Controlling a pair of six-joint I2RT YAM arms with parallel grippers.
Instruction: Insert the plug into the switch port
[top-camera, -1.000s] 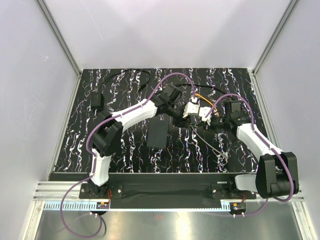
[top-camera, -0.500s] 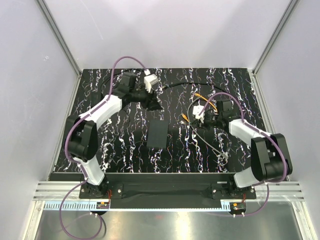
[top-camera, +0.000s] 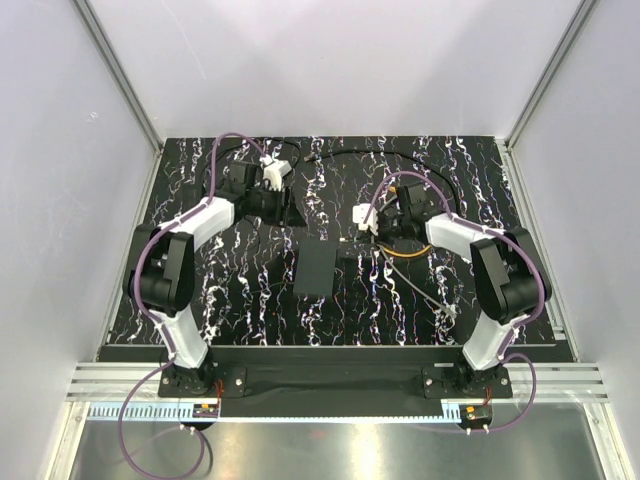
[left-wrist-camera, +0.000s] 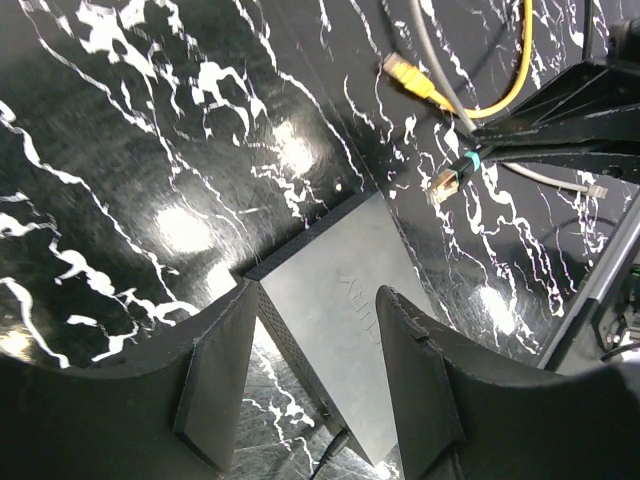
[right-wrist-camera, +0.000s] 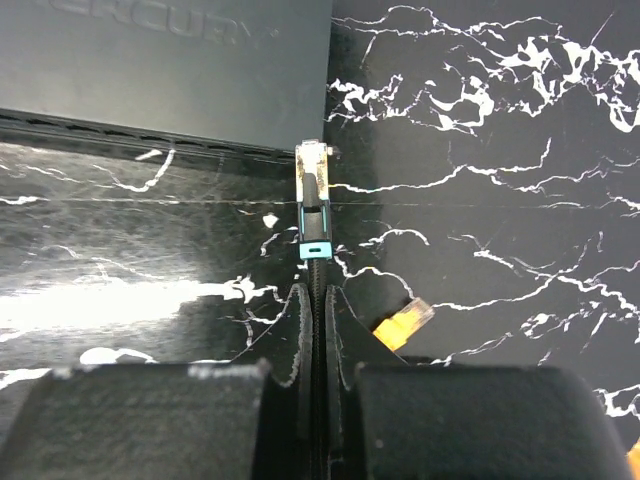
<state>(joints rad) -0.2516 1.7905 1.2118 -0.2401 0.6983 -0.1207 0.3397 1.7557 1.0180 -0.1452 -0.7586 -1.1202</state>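
The switch port itself cannot be made out. It belongs on the thin edge of the flat matte-black rectangular box (top-camera: 315, 268), which lies near the middle of the black, white-veined marble-pattern table (top-camera: 250, 310). No view shows a socket clearly. In the right wrist view that edge is only a dark strip with a row of slots, and the box (right-wrist-camera: 165, 60) is cut off at the top and left.

The same view shows the clear plug with a teal band (right-wrist-camera: 314, 165) just beside the box's corner, its tip towards the edge. I cannot tell whether it touches. The right gripper (right-wrist-camera: 313, 300) is clamped tight on the thin black cable (right-wrist-camera: 316, 272) directly behind the teal band.

The left wrist view gives another angle: the box's top face (left-wrist-camera: 350, 300), a perforated side, and the plug (left-wrist-camera: 447, 183) near the far corner. The left gripper (left-wrist-camera: 315, 400) stands with its jaws apart and nothing in them, and the box shows below between its fingers.

There is one box and there are two grippers. The left wrist view shows three plugs: the teal-banded one, a yellow plug (left-wrist-camera: 403, 70) on a yellow cable (left-wrist-camera: 520, 60), and a small clear plug (left-wrist-camera: 597, 188) on a white cable (left-wrist-camera: 540, 177). The right wrist view shows only two, with the yellow plug (right-wrist-camera: 405, 320) lying on the table beside the fingers. From above, the plugs are too small to tell apart.
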